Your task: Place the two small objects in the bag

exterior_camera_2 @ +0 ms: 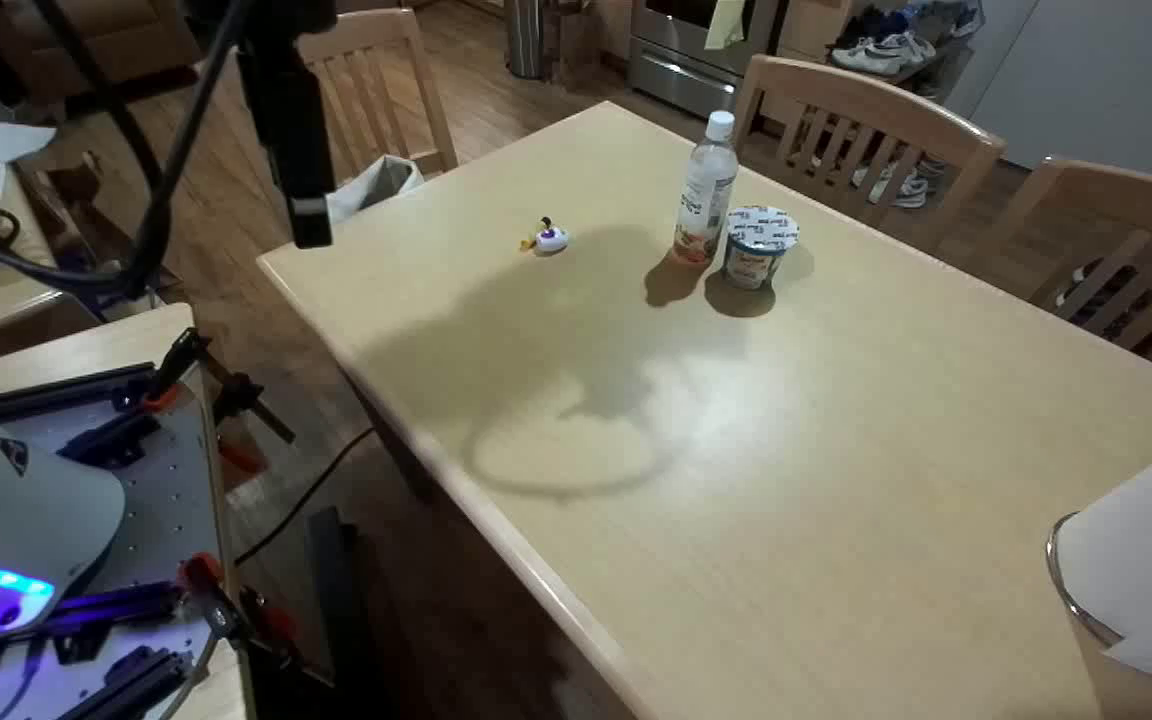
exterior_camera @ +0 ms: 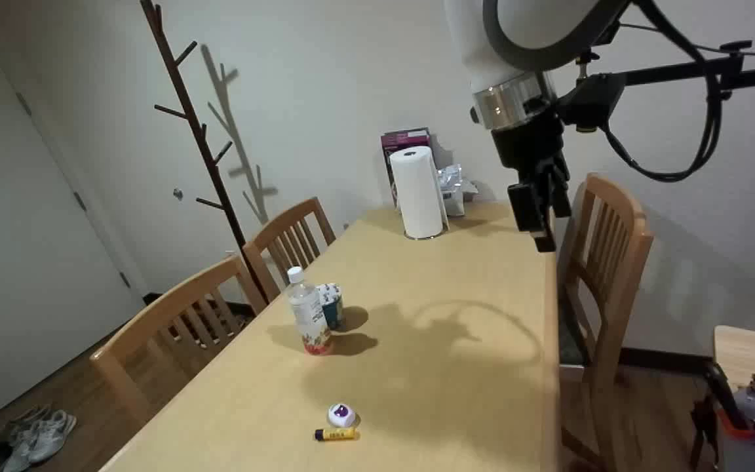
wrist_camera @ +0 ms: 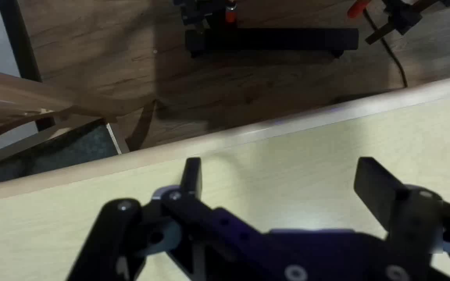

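Observation:
A small white object with a purple spot (exterior_camera: 341, 415) lies on the table, beside a small yellow tube with a black cap (exterior_camera: 336, 434). In an exterior view the white object (exterior_camera_2: 551, 239) partly hides the yellow tube (exterior_camera_2: 527, 244). A pale open-topped bag (exterior_camera_2: 376, 187) shows beyond the table edge, by a chair; its inside is visible. My gripper (exterior_camera: 550, 226) is high above the table's long edge, well away from both small objects. In the wrist view the gripper (wrist_camera: 277, 162) is open, with only bare table between its fingers.
A clear bottle (exterior_camera: 310, 314) and a small cup with a patterned lid (exterior_camera_2: 761, 240) stand on the table. A paper towel roll (exterior_camera: 419, 193) stands at the table's far end, by a box (exterior_camera: 407, 137). Chairs (exterior_camera: 607, 262) stand along the table sides.

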Robot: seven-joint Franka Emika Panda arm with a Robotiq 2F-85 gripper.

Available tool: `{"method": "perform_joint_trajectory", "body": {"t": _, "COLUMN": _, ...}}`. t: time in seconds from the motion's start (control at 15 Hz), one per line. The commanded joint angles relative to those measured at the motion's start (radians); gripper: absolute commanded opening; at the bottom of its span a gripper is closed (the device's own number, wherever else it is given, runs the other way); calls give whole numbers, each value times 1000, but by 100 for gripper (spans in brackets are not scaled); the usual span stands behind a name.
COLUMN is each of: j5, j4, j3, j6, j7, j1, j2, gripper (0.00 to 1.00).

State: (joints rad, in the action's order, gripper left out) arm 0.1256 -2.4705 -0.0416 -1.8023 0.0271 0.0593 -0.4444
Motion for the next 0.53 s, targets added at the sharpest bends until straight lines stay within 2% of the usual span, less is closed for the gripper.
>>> {"method": "perform_joint_trajectory", "body": {"t": 0.0, "j5": 1, "j4": 1, "j3": -2, "j6": 2, "j7": -1, "j1": -3, "j2": 0, "gripper": 100}}
{"method": "perform_joint_trajectory", "body": {"t": 0.27, "j5": -95, "j4": 36, "j3": -22, "j6": -105, "j7": 169, "j1": -78, "j2": 129, "gripper": 100}}
{"method": "perform_joint_trajectory", "body": {"t": 0.47, "j5": -177, "j4": 71, "j3": -6, "j6": -181, "j7": 277, "j1": -135, "j2": 261, "gripper": 100}}
